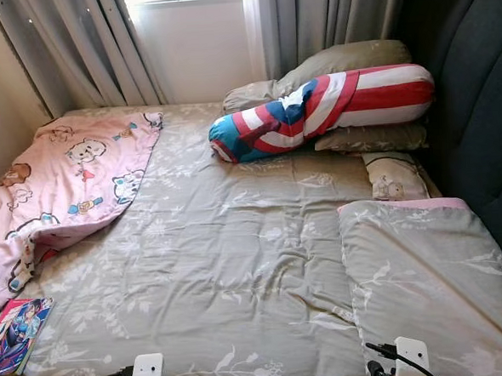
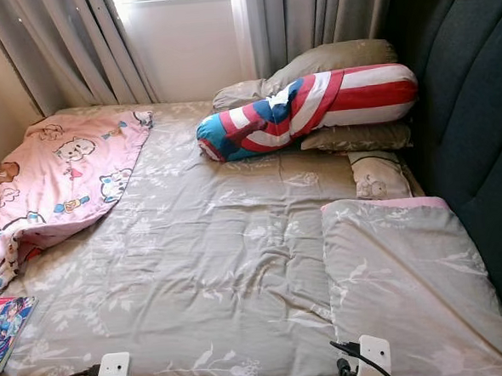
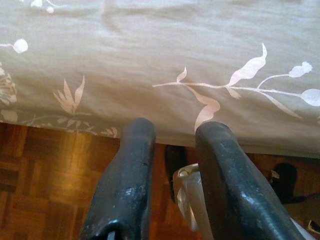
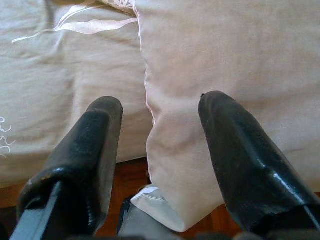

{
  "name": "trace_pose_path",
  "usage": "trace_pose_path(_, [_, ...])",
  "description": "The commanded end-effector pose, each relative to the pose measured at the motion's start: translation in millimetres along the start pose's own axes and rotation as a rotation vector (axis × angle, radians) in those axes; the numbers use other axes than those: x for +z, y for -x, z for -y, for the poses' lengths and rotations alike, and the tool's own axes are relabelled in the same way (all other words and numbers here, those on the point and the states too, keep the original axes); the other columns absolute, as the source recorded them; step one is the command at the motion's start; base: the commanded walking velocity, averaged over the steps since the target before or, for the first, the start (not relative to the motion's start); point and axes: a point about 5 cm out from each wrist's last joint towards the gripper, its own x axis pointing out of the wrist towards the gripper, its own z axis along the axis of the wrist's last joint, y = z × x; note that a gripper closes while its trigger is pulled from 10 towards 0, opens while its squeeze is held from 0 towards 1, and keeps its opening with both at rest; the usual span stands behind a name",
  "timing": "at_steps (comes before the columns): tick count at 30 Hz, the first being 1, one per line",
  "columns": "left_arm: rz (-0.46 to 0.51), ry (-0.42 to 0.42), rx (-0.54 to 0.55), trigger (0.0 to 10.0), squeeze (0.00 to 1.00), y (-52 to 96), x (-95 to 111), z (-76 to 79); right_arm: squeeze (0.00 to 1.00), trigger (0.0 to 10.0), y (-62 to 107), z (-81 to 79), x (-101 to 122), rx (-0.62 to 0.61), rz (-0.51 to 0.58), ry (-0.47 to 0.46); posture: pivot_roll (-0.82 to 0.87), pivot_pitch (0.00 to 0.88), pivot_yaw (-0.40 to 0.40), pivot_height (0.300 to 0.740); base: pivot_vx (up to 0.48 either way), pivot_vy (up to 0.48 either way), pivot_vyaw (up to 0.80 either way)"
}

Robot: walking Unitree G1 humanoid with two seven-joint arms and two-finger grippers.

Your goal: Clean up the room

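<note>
The robot stands at the long side of the bed (image 1: 239,265), with both arms low at the near edge.

1. Left pincer (image 3: 172,132): released, 2 black fingers (image 3: 130,170) spread, grasping nothing. It points at the hanging edge of the grey leaf-print cover, above the wooden parquet floor (image 3: 45,170).
2. Right pincer (image 4: 160,110): released, fingers spread on either side of a hanging fold of the grey folded blanket (image 1: 427,271), which lies on the bed's right near corner. Whether a finger touches the cloth cannot be told.

Items to tidy, judged from the present layout:
- Pink cartoon blanket (image 1: 72,186): crumpled across the bed's left side, one end trailing over the edge. Soft, light, no stiffness; it will sag and drag. Take hold at a corner or hem, preferably 2 corners with 2 pincers.
- Comic book (image 1: 17,334): flat on the near left corner, close to the edge. Thin, glossy cover, likely slippery; grip by an overhanging edge or spine.
- Striped bolster (image 1: 323,111): lying aslant across the pillows (image 1: 337,63) at the headboard (image 1: 476,97). Bulky, light, compressible; pinch the fabric at one end.

Risk: cloth slipping from a shallow pinch.
</note>
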Motion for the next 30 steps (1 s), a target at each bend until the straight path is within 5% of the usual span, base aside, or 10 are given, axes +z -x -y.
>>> trace_pose_path(1, [0.017,-0.014,0.002,10.0,1.00,-0.7,4,-0.8,0.00,10.0,0.6,-1.8,-4,0.001,-0.018,-0.001,0.01,0.016,0.010,0.740,0.000,0.000,0.00])
trace_pose_path(9, [0.047,0.000,-0.001,10.0,1.00,-2.7,12,3.5,0.00,10.0,0.2,-3.2,-3,0.004,-0.016,0.000,0.01,0.018,0.008,0.740,0.000,0.000,0.00])
trace_pose_path(10, [0.049,0.001,0.002,10.0,0.07,-2.8,12,3.8,0.00,10.0,0.2,-3.3,-3,0.005,-0.016,0.000,0.01,0.018,0.008,0.740,0.000,0.000,0.00])
trace_pose_path(11, [0.050,-0.002,0.003,10.0,0.00,-2.9,12,4.0,0.00,10.0,0.2,-3.5,-3,0.005,-0.016,0.000,0.01,0.018,0.008,0.740,0.000,0.000,0.00])
trace_pose_path(15, [0.051,-0.005,0.000,10.0,0.00,-2.8,12,4.8,0.00,10.0,0.2,-3.7,-3,0.004,-0.017,0.001,0.01,0.022,0.008,0.740,0.000,0.000,0.00])
trace_pose_path(17, [0.058,-0.002,-0.002,10.0,1.00,-2.7,13,5.5,0.00,10.0,0.4,-4.1,-4,0.006,-0.018,0.002,0.01,0.025,0.006,0.740,0.000,0.000,0.00])
trace_pose_path(18, [0.061,0.000,0.001,10.0,0.74,-2.7,13,5.2,0.00,10.0,0.4,-4.3,-4,0.006,-0.018,0.002,0.01,0.025,0.006,0.740,0.000,0.000,0.00])
trace_pose_path(19, [0.062,0.001,0.003,10.0,0.74,-2.8,13,4.9,0.00,10.0,0.4,-4.3,-4,0.007,-0.018,0.002,0.01,0.025,0.006,0.740,0.000,0.000,0.00])
trace_pose_path(20, [0.064,0.000,0.004,10.0,0.00,-2.8,14,4.7,0.00,10.0,0.4,-4.5,-4,0.007,-0.018,0.003,0.01,0.025,0.006,0.740,0.000,0.000,0.00])
trace_pose_path(30, [0.066,0.015,0.003,10.0,0.00,-2.9,14,5.0,0.00,10.0,0.0,-7.0,-3,0.020,-0.017,0.013,0.01,0.028,0.006,0.740,0.000,0.000,0.00])
